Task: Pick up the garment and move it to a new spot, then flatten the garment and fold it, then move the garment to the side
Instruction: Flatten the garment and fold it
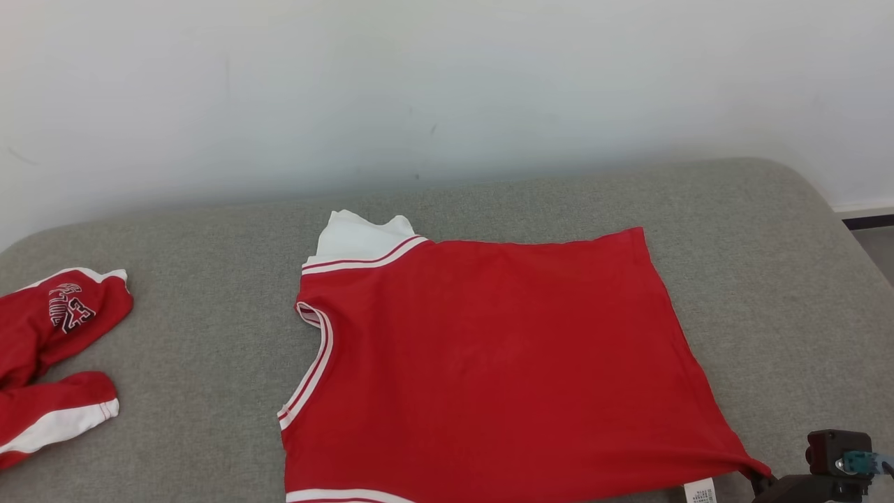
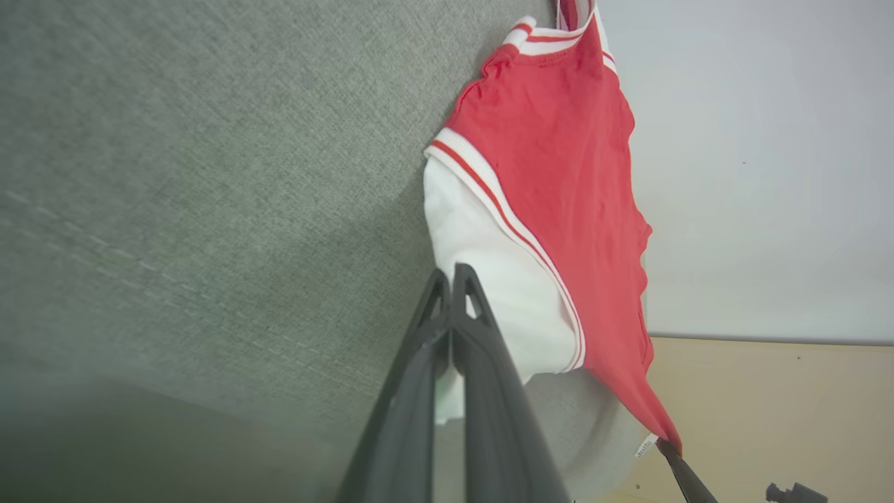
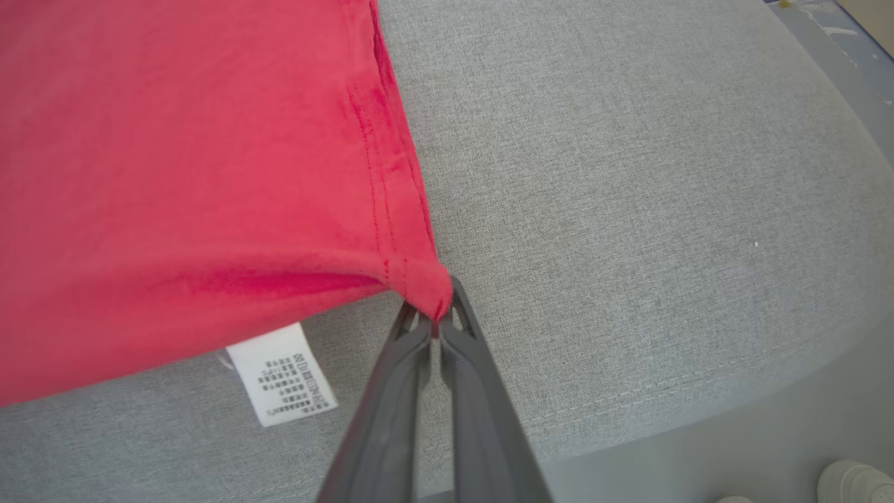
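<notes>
The garment [image 1: 489,363] is a red top with white trim and white sleeves, spread flat on the grey cushion [image 1: 209,230]. In the right wrist view, my right gripper [image 3: 436,321] is shut on the red hem corner of the garment [image 3: 174,175], and its dark tip [image 1: 759,480] shows at the garment's lower right corner. My left gripper [image 2: 452,276] is shut on the edge of a white sleeve [image 2: 503,279]. The garment [image 2: 559,154] stretches away to the right gripper [image 2: 668,448].
A second red and white piece of clothing [image 1: 49,349] lies bunched at the cushion's left edge. A white care label [image 3: 283,374] sticks out under the hem. The cushion's rounded edge [image 3: 698,412] runs just behind my right gripper. A pale wall [image 1: 447,84] stands behind.
</notes>
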